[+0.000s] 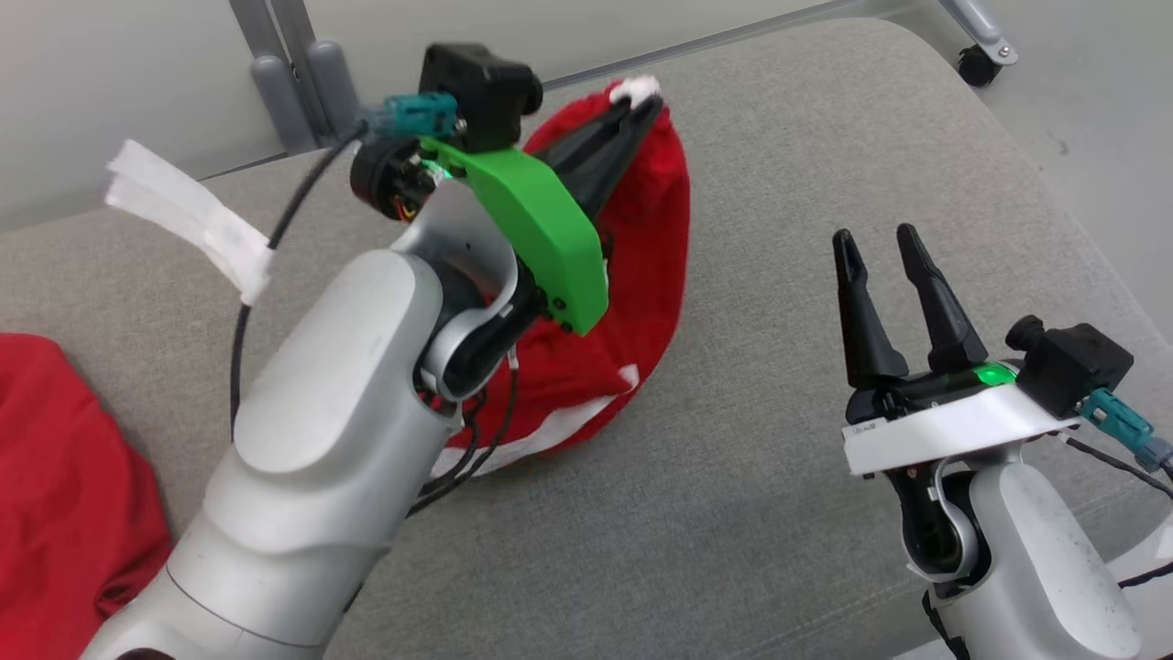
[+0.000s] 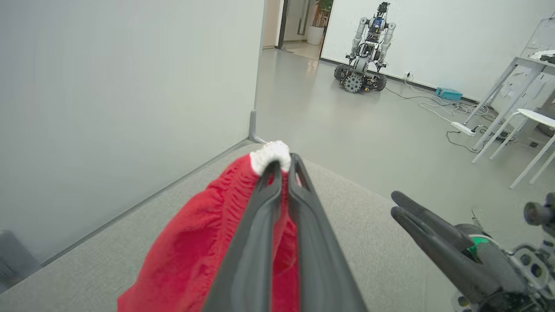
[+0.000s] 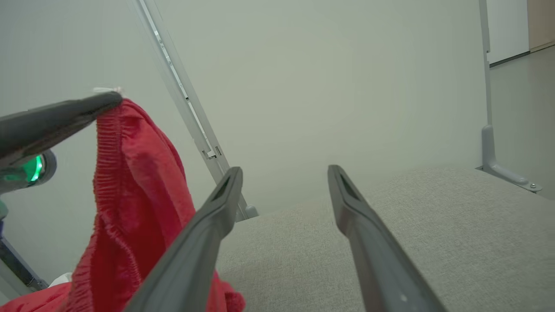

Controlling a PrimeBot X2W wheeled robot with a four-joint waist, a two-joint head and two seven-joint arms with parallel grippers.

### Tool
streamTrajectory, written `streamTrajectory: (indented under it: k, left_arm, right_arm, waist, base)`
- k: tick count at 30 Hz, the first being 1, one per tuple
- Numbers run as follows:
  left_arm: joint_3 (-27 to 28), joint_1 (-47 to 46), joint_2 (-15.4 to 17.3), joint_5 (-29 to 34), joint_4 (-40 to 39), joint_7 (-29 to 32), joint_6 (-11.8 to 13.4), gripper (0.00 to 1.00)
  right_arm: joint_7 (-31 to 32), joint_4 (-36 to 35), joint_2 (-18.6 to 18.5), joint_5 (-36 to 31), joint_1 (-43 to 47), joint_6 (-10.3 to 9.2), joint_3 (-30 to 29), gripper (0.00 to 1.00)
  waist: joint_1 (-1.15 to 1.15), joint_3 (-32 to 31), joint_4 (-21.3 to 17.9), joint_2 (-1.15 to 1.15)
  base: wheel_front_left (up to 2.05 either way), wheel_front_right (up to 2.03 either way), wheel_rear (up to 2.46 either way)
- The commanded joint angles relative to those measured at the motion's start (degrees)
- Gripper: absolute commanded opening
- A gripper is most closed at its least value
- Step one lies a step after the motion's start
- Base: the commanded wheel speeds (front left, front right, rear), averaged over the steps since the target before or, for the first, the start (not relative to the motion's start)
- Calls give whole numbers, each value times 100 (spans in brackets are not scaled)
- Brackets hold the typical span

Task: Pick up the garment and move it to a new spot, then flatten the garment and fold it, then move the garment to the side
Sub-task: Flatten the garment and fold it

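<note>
The garment (image 1: 641, 275) is red with white trim. It hangs from my left gripper (image 1: 641, 99), which is shut on its gathered waistband near a white tip (image 2: 271, 154), lifting that edge above the grey cushion (image 1: 779, 513). In the left wrist view the closed fingers (image 2: 256, 225) pinch the red cloth (image 2: 190, 251). The rest of the garment trails down onto the cushion. My right gripper (image 1: 878, 240) stands open to the right of the garment, nothing between its fingers (image 3: 364, 225). In the right wrist view the hanging garment (image 3: 130, 182) is at the left.
Another red cloth (image 1: 64, 495) lies at the cushion's left edge. A white tag (image 1: 183, 215) sticks off the left arm's cable. A grey partition wall (image 2: 130, 108) runs behind the cushion. Another wheeled robot (image 2: 366, 47), a table and a stool (image 2: 533, 125) stand across the floor.
</note>
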Motion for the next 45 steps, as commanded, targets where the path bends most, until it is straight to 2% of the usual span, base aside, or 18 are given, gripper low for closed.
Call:
streamTrajectory:
  k: [1,3,7,13,16,18,20,24,25,26,27,32,35,39,40,43,45]
  left_arm:
    - [100,-158,7,-128,-120,-72,-14,0]
    - [231,-196,85,-288,-321,-134,-15,0]
    - [475,148,469,-465,-676,-160,10,0]
    - [693,1643,1062,-859,-953,-223,118,0]
    - [687,2505,1407,-789,-758,-440,118,0]
    - [578,2970,1469,-824,-495,-608,69,0]
    - [537,3188,1660,-597,-106,-865,52,0]
    - [486,3324,1547,-466,542,-1457,31,0]
    - [473,3298,1519,-435,635,-1565,30,21]
    - [457,3255,1494,-410,754,-1677,24,96]
    - [442,3219,1472,-391,824,-1766,18,100]
    - [368,3152,1479,-283,992,-2089,6,100]
    - [419,3200,1555,-160,822,-2251,159,100]
    - [612,3341,1690,43,348,-2539,607,100]
    - [791,3464,1674,101,32,-2761,992,100]
    - [1023,3698,1603,240,-334,-3001,1432,100]
    - [1140,3891,1520,286,-511,-3094,1610,100]
  right_arm:
    - [-14,-25,10,-13,-31,0,-46,100]
    - [-14,-40,8,-30,19,0,-111,100]
    - [-14,-35,-51,-73,106,0,-177,100]
    - [-14,17,-123,-64,193,0,-127,100]
    - [-14,34,-148,-40,189,0,-87,100]
    - [-14,38,-186,-32,174,0,-82,100]
    - [-14,50,-228,-27,169,0,-63,100]
    - [-14,75,-315,-27,169,0,-43,100]
    - [-14,80,-321,-27,176,0,-34,100]
    - [-14,93,-332,-27,187,0,-15,100]
    - [-14,101,-343,-25,198,0,-8,100]
    - [-14,165,-370,-7,281,0,55,100]
    - [-14,183,-385,9,324,0,47,100]
    - [-14,178,-392,28,410,0,23,100]
    - [-14,172,-396,27,436,0,19,100]
    - [-14,173,-406,48,451,0,28,100]
    - [-14,181,-417,66,489,0,19,100]
  waist:
    - [0,6,-32,0]
    - [0,-1,-9,0]
    - [0,-44,127,0]
    - [0,-98,390,0]
    - [0,-82,486,0]
    - [0,-48,551,0]
    - [0,-22,614,0]
    - [0,-27,724,0]
    - [0,-42,744,0]
    - [0,-63,765,0]
    - [0,-84,781,0]
    - [0,-244,823,0]
    - [0,-320,848,0]
    - [0,-409,892,0]
    - [0,-444,910,0]
    - [0,-477,920,0]
    - [0,-483,931,0]
  base:
    - [0,0,0]
    - [0,0,0]
    - [0,0,0]
    - [0,0,0]
    - [0,0,0]
    - [0,0,0]
    - [0,0,0]
    - [0,0,0]
    - [0,0,0]
    - [0,0,0]
    - [0,0,0]
    - [0,0,0]
    - [0,0,0]
    - [0,0,0]
    - [0,0,0]
    - [0,0,0]
    - [0,0,0]
